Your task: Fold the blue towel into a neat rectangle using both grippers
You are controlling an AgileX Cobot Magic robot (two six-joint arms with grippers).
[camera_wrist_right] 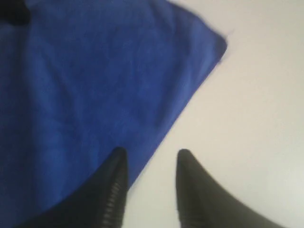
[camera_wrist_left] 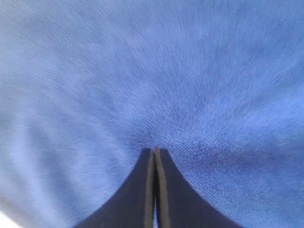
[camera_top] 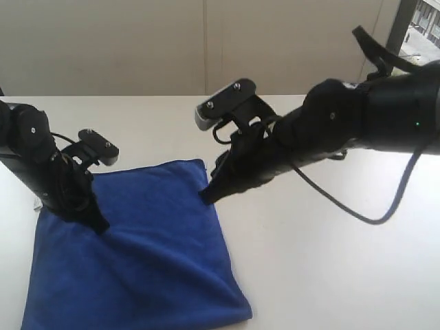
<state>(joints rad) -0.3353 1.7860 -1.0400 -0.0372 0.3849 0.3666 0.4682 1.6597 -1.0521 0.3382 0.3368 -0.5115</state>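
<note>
Your towel (camera_top: 137,254) lies spread on the table (camera_top: 330,275), filling the lower left of the exterior view, with its upper right corner reaching toward the middle. Your left gripper (camera_top: 100,225) is in the air above the towel's left part, near its upper edge. In the left wrist view the jaws are pressed tight together with the tips well above the cloth, and you can see no fabric between them. Your right gripper (camera_top: 206,198) sits at the towel's right edge, just below that upper right corner. Its jaws stand apart: one finger (camera_wrist_right: 111,190) is over the blue cloth, the other over bare table, nothing pinched between them
</note>
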